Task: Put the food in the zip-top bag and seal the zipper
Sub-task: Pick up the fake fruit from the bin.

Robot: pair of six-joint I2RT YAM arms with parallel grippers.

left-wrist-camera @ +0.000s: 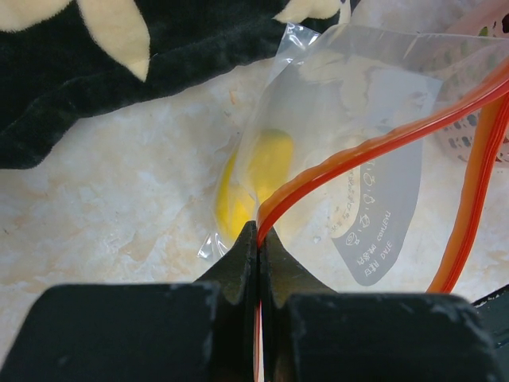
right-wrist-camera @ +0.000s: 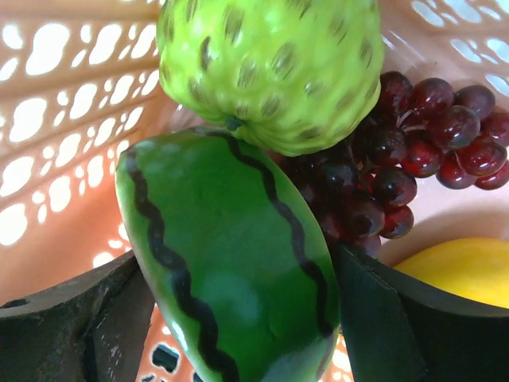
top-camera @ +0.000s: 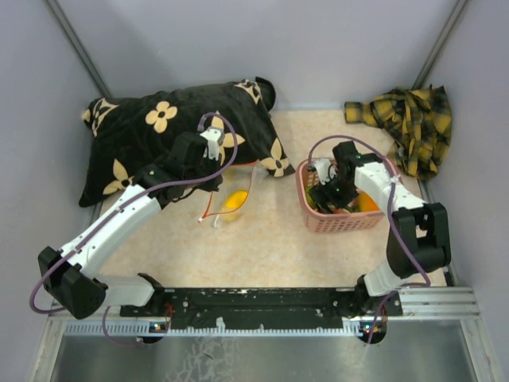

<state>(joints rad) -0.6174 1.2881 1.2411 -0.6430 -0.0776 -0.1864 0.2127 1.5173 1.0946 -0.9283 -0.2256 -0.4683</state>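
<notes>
The clear zip-top bag [top-camera: 231,191] lies on the table in front of the pillow, with a yellow oval piece [left-wrist-camera: 258,171] inside it. My left gripper [left-wrist-camera: 260,231] is shut on the red-orange zipper strip [left-wrist-camera: 374,143] at the bag's mouth; it also shows in the top view [top-camera: 210,177]. My right gripper [right-wrist-camera: 238,267] is down in the pink basket [top-camera: 342,223], closing on a green striped watermelon-like slice [right-wrist-camera: 231,318]. Beside it lie a bumpy green ball [right-wrist-camera: 270,68], dark red grapes [right-wrist-camera: 398,151] and a yellow piece [right-wrist-camera: 469,270].
A black pillow with cream flowers [top-camera: 159,135] lies at the back left, touching the bag's far side. A yellow plaid cloth [top-camera: 409,119] is bunched at the back right. The basket's lattice wall [right-wrist-camera: 71,119] stands close around my right gripper.
</notes>
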